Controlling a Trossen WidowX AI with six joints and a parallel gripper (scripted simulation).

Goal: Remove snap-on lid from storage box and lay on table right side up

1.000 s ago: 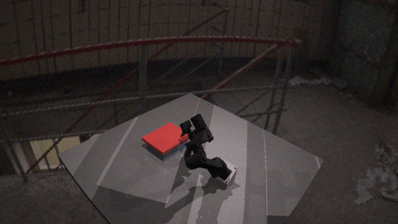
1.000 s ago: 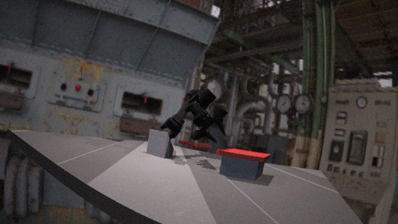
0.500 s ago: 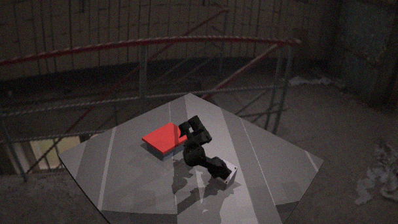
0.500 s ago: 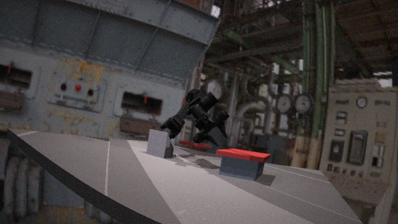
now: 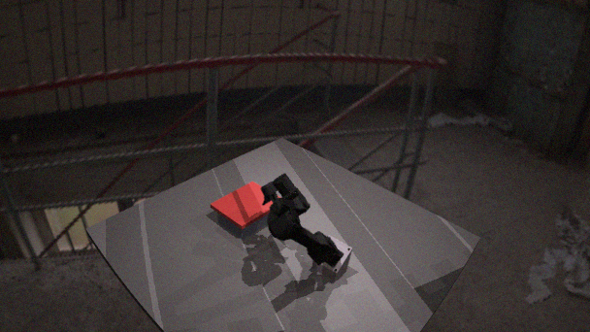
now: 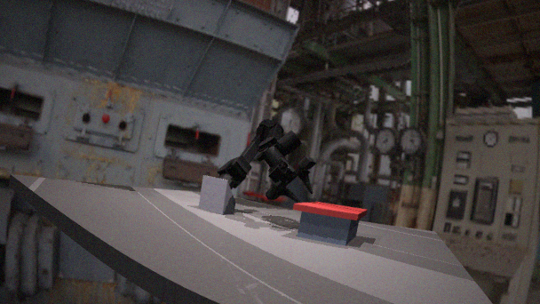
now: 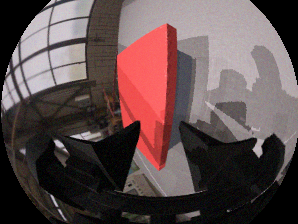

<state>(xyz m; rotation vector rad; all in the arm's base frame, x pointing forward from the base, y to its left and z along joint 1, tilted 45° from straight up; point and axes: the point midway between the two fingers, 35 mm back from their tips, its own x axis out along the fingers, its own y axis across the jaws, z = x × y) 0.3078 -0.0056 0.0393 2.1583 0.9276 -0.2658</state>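
The red lid [image 5: 233, 206] [image 6: 330, 210] [image 7: 145, 80] sits flat on top of the dark blue storage box [image 6: 326, 228] [image 7: 184, 100], its rim overhanging the box sides. The box stands on the table [image 5: 184, 243] [image 6: 178, 249]. My gripper [image 6: 305, 196] [image 7: 160, 124] is open, with nothing held between its fingers. It hangs tilted by the lid's edge on the arm-base side, with its fingertips slightly above lid height in the exterior view. In the wrist view the lid's near corner shows between the fingertips. In the top view the gripper hides part of the lid's right side.
The arm's pale base block [image 5: 345, 252] [image 6: 214, 196] stands on the table a short way from the box. The arm bends over from it toward the box. Shadows of the arm fall on the table between base and box. A red railing [image 5: 291, 59] stands beyond the table.
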